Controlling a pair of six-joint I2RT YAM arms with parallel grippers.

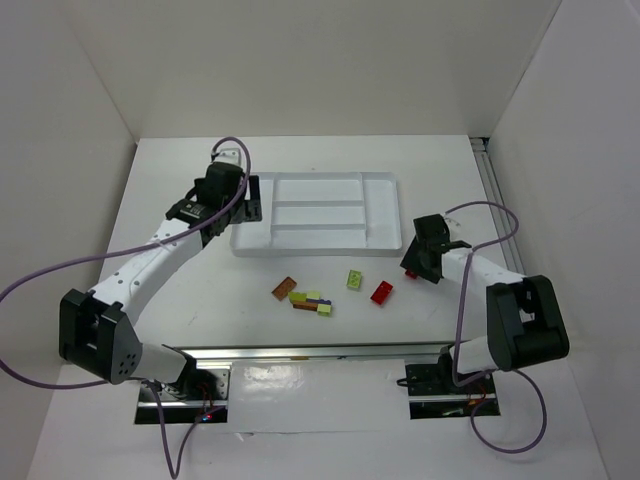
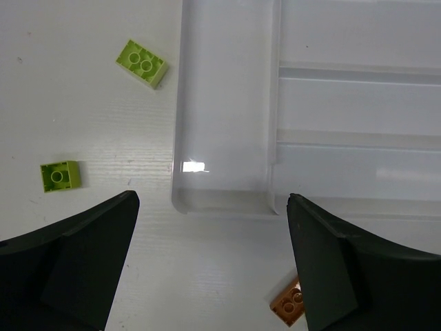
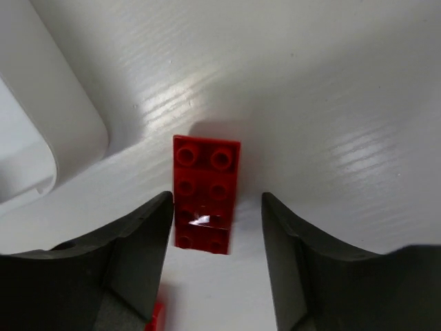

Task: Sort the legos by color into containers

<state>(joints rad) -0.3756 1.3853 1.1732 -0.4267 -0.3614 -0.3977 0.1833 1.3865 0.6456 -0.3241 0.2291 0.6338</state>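
Observation:
The white tray (image 1: 385,215) lies mid-table. In front of it lie a brown-orange lego (image 1: 284,287), a lime, purple and brown cluster (image 1: 312,301), a lime lego (image 1: 354,280) and a red lego (image 1: 381,292). My left gripper (image 1: 243,197) is open and empty over the tray's left end. Its wrist view shows the gripper (image 2: 211,200) above the narrow end section (image 2: 224,103), with two lime legos (image 2: 141,63) (image 2: 60,176) left of the tray and a brown-orange one (image 2: 288,303). My right gripper (image 3: 215,198) is open, straddling the red lego (image 3: 205,183), which lies flat on the table.
White walls enclose the table on three sides. The tray's right corner (image 3: 48,117) is just beyond the right gripper. A small red bit (image 3: 156,316) shows by the right gripper's left finger. Purple cables loop beside both arms.

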